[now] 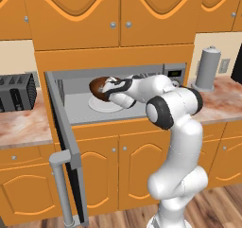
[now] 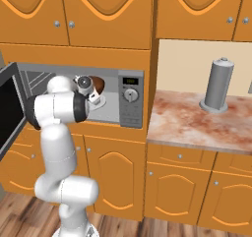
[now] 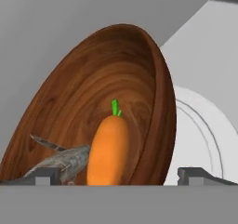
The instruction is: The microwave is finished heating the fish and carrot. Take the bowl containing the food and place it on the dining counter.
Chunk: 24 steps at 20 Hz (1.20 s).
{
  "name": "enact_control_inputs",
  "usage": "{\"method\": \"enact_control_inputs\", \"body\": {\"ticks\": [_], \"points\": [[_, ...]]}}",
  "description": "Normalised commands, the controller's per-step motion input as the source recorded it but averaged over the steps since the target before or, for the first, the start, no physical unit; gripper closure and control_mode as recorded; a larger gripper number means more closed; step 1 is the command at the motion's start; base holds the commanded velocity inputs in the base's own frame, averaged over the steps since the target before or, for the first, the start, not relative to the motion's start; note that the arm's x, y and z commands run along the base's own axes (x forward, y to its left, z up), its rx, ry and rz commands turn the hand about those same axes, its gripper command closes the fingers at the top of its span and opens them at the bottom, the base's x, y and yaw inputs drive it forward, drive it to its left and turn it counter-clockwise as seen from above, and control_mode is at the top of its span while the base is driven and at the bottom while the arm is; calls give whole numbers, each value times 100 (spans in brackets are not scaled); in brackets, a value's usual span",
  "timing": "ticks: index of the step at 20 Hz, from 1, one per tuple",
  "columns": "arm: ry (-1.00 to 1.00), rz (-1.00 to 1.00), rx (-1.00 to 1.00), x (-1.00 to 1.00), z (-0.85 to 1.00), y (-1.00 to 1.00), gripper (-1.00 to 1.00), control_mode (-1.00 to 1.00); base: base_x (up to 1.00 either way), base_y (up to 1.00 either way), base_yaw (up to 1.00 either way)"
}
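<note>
- A white robot arm reaches into the open microwave, whose dark-glass door hangs wide open toward the viewer.
- The claw is open around the rim of the brown wooden bowl, one finger on each side of the bowl wall as the hand view shows it.
- The bowl sits inside the microwave cavity, at the white round turntable plate.
- Seen from the hand view, the bowl looks tilted; how far it truly leans, I cannot tell.
- The carrot and the grey fish lie touching, low in the bowl near the claw.
- Risk: if the bowl leans further, the food could slide out over the rim.
- Risk: pulling out, the bowl could knock the microwave frame or the open door, as the opening looks snug.
- Risk: a rim grip is shallow, so the bowl may swivel or slip.
- A grey canister stands on the marbled counter to the right.
</note>
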Motion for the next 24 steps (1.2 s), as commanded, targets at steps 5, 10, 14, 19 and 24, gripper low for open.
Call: {"method": "enact_control_inputs", "body": {"ticks": [5,10,14,19,24], "points": [[0,0,0,41,-30,7,-100,-100,0,0,0],[2,0,0,1,-11,0,100,-100,0,0,0],[0,0,0,-3,0,0,100,-100,0,0,0],[0,0,0,-33,0,0,100,-100,0,0,0],[-4,0,0,-70,0,-8,100,-100,0,0,0]]}}
